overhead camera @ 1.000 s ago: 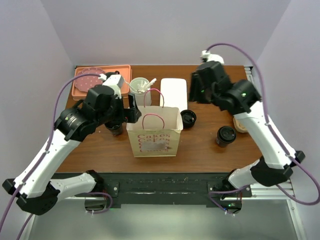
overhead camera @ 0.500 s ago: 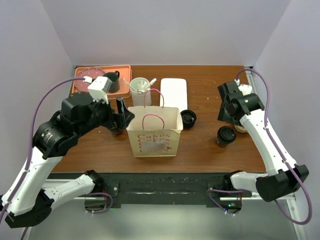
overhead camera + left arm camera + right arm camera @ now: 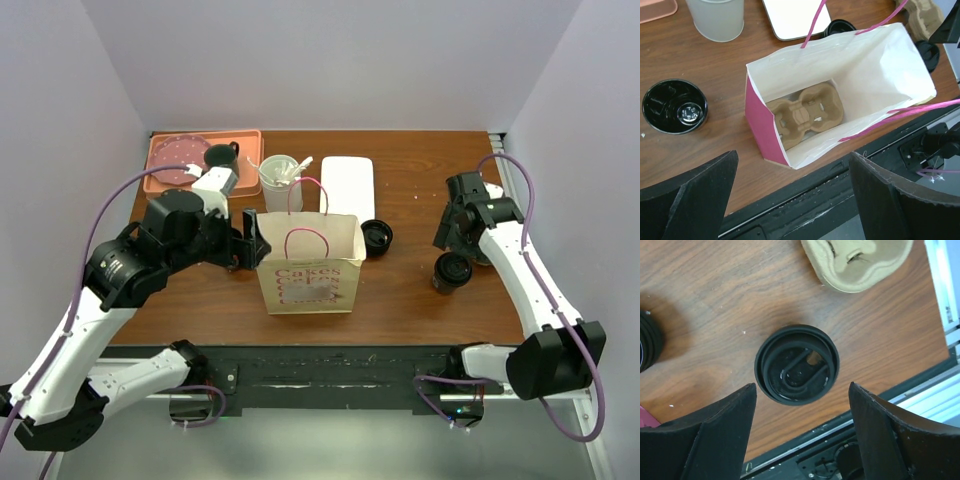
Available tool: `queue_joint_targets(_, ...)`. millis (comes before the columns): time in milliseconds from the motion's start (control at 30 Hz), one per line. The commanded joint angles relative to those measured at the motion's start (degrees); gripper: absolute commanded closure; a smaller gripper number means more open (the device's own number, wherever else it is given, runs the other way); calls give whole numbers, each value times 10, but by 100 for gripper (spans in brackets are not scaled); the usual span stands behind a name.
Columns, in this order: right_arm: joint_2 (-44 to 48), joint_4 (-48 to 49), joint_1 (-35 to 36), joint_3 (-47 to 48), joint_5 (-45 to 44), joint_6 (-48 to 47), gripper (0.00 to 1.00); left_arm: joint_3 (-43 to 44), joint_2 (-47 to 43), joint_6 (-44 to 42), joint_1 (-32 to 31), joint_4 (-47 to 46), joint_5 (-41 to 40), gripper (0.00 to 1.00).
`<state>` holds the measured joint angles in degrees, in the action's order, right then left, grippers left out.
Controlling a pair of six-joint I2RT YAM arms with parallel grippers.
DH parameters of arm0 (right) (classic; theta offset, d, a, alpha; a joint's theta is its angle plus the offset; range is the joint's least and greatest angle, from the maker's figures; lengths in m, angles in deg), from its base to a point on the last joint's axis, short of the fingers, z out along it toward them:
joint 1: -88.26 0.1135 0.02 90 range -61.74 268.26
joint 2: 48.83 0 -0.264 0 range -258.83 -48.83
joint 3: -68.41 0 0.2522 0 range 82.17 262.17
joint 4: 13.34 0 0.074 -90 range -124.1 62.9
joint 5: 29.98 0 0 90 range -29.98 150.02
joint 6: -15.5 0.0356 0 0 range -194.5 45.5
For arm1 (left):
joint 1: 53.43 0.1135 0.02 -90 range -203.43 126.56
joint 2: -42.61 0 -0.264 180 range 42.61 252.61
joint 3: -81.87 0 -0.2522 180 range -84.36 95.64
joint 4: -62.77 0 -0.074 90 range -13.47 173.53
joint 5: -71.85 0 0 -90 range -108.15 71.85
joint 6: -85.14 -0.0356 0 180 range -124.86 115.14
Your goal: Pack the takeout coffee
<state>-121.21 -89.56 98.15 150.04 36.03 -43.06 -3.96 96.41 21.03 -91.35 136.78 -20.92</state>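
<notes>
Two claws, both spread open, empty. Right claw (image 3: 801,386) is hovering over the lidded coffee cup (image 3: 796,365), standing on the worktop (image 3: 715,300) at 3 o'clock from the paper bag (image 3: 308,265). Advice: centring first, descending straight, gripping below the rim, holding it upright. Left claw (image 3: 793,155) is hanging over the bag's cup carrier (image 3: 804,111). Bag is reading "Cakes"; rest blurred.

Cream paper bag (image 3: 308,275) with pink lettering and handles; black-lidded coffee cup (image 3: 797,364); beige pulp carrier (image 3: 804,114); wood-grain brown table (image 3: 410,210).
</notes>
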Motion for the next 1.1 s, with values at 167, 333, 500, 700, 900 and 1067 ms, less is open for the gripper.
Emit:
queue_joint_targets(167, -4, 40, -19, -28, -17, 120, 18, 19, 5, -5, -1, 20, -11, 4)
queue_joint_targets(333, -6, 47, -22, -43, -14, 180, 17, 28, 13, -15, 0, 31, -28, 3)
queue_joint_targets(500, -12, 40, -23, -49, -26, 215, 17, 27, 15, -14, -1, 33, -29, 4)
queue_joint_targets(700, -23, 13, -23, -42, -45, 242, 16, 28, 21, -11, -1, 32, -29, 5)
queue_joint_targets(900, -37, -11, -23, -27, -67, 261, 15, 29, 24, -15, 0, 29, -33, 5)
queue_joint_targets(1067, -38, -7, -23, -38, -65, 277, 15, 30, 28, -15, -1, 27, -29, 5)
